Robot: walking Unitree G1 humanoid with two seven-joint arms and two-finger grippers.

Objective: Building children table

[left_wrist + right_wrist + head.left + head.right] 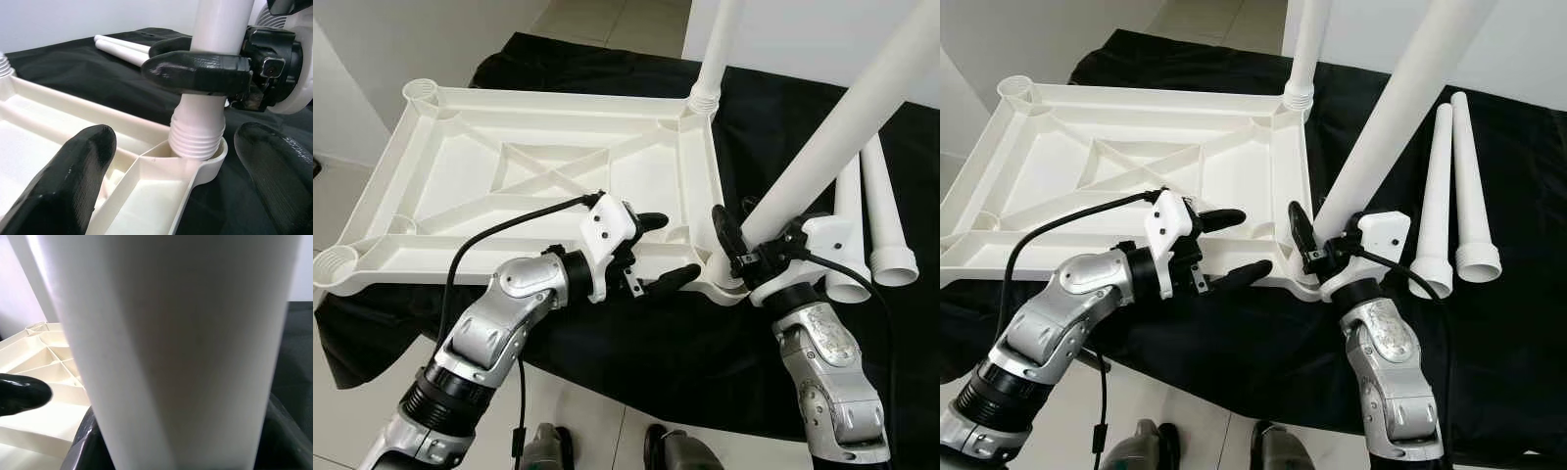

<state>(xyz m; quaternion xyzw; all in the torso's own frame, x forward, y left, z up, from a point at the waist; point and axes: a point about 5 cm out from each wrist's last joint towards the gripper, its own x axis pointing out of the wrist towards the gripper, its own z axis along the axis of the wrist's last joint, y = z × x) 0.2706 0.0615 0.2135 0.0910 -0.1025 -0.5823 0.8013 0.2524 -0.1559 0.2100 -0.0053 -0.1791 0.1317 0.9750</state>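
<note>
The white tabletop [538, 186] is seen lying upside down on a black cloth [803, 127], ribbed underside up. One white leg [717, 59] is seated upright in the far right corner socket. A second leg [842, 127] is set, tilted, in the near right corner socket [208, 161], its threaded end entering the socket. This leg is gripped just above the threads by the right gripper [744, 240], jaws closed around it. The left gripper [661, 250] is held at the tabletop's near edge, just beside that socket, jaws open with nothing between them. Two spare legs [1454, 186] are laid side by side on the cloth, to the right.
</note>
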